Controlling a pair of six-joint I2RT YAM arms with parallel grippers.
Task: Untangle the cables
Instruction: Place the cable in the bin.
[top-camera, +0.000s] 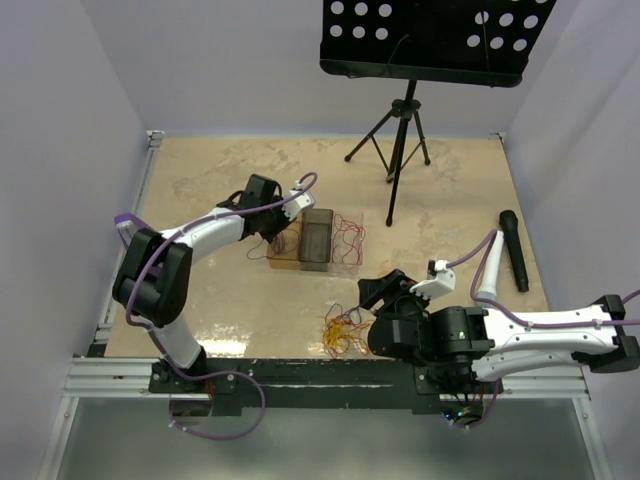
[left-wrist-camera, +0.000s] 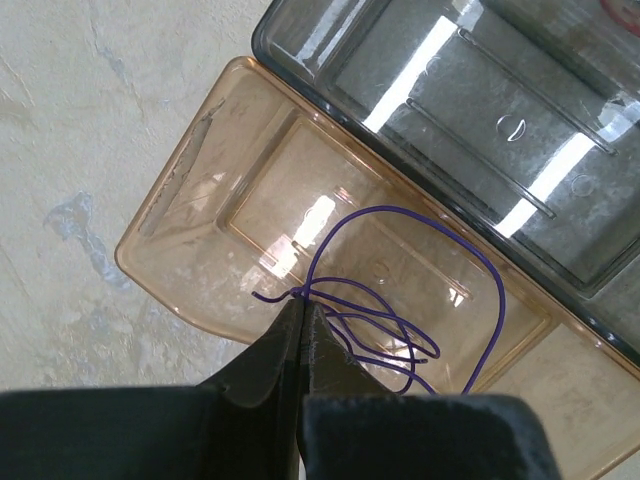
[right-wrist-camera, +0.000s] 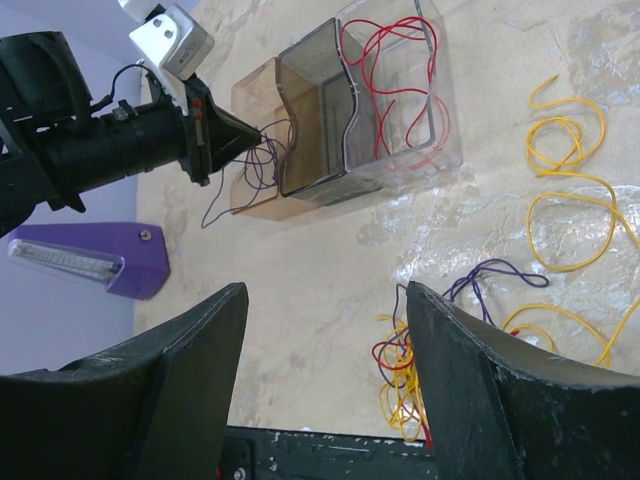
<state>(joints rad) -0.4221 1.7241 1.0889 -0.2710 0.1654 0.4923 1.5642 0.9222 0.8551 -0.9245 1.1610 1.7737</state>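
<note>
In the left wrist view my left gripper (left-wrist-camera: 300, 298) is shut on a thin purple cable (left-wrist-camera: 410, 215), whose loops hang over the amber tray (left-wrist-camera: 190, 235). The top view puts this gripper (top-camera: 278, 228) at the left end of the tray row. A tangle of yellow, red and purple cables (right-wrist-camera: 405, 375) lies by the table's front edge (top-camera: 340, 335). My right gripper (right-wrist-camera: 325, 300) hovers open high up beside the tangle, nothing between its fingers. More yellow cable (right-wrist-camera: 570, 200) loops loosely to the right. Red cables (right-wrist-camera: 390, 70) sit in the clear tray (right-wrist-camera: 445, 110).
A smoky grey tray (top-camera: 316, 238) stands between the amber and clear ones. A music stand's tripod (top-camera: 400, 140) is at the back. A black microphone (top-camera: 514, 250) lies at the right. A purple block (right-wrist-camera: 100, 260) sits at the left table edge.
</note>
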